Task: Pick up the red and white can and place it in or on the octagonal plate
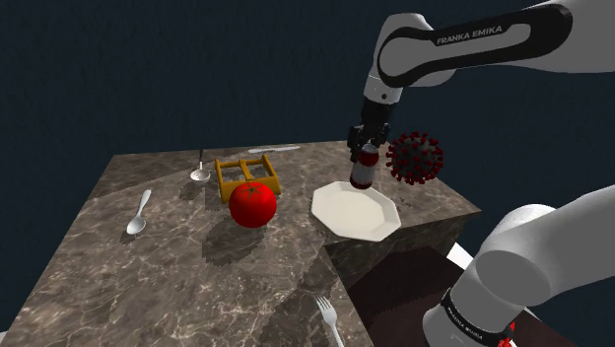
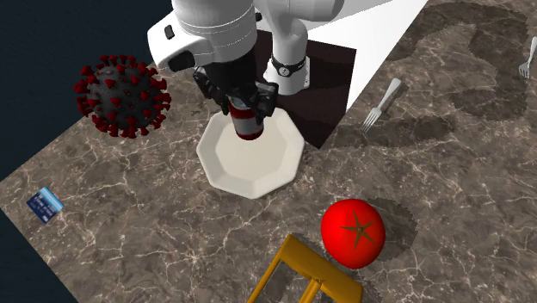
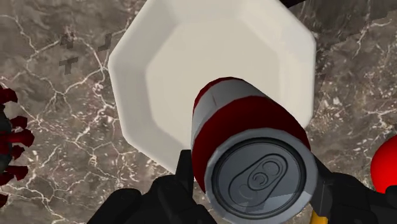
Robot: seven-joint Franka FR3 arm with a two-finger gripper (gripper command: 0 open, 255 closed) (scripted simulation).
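Dark marble tabletop point(image 1: 148, 286), shoulder view: my gripper point(image 1: 367, 146) clamps the red and white can point(image 1: 363, 173) upright over the white octagonal plate point(image 1: 357, 212). Second exterior view: the can hangs over the plate, with a spiky virus model point(image 2: 122, 95) and a tomato point(image 2: 353, 232) nearby. Wrist view: my fingers point(image 3: 184, 178) press the can's sides.
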